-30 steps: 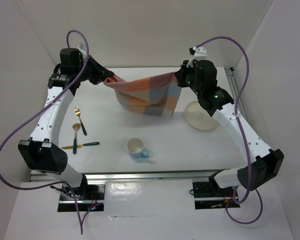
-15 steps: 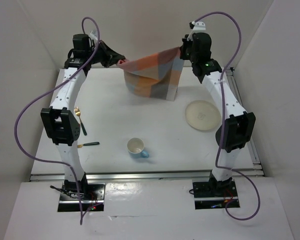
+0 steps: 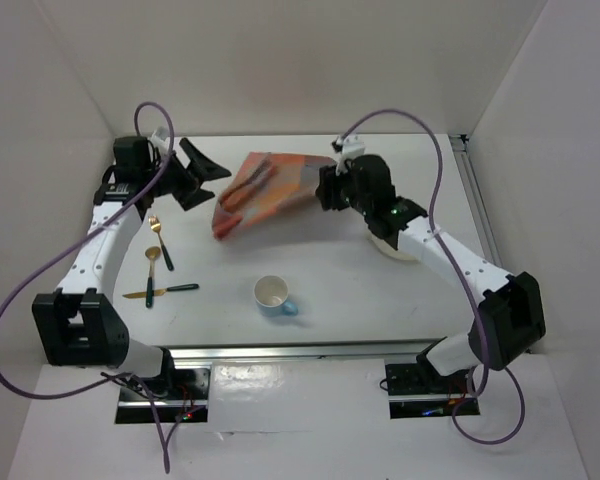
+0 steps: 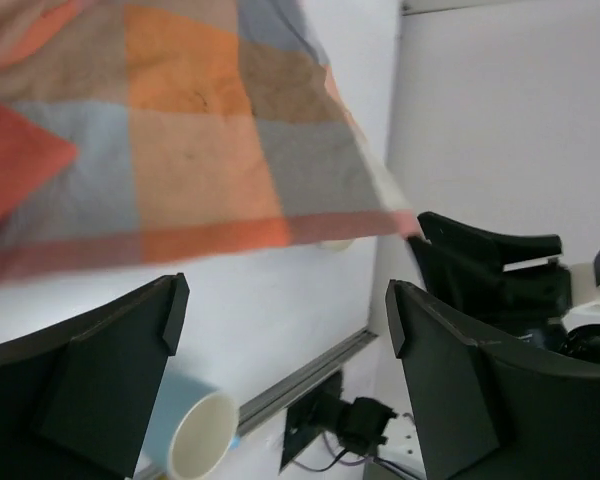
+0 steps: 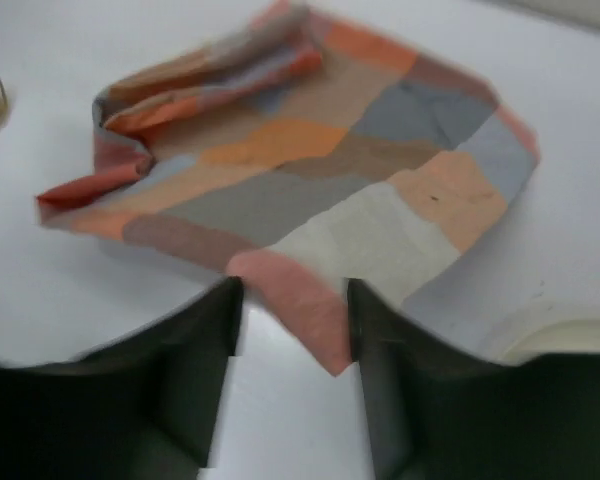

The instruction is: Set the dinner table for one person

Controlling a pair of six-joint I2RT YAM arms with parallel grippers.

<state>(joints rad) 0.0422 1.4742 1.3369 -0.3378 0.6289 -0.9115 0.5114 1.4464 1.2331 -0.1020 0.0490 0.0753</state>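
Top external: mat [image 3: 265, 190] is falling, still in the air (right gripper [image 3: 323, 188] apparently open)

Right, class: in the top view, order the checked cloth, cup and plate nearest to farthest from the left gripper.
1. checked cloth, just beside the left gripper
2. cup, centre front
3. plate, far right, partly hidden

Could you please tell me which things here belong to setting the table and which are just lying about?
For the job: table, cloth, plate, cup, fork, spoon, knife.
Lying about: only the arms' purple cables.
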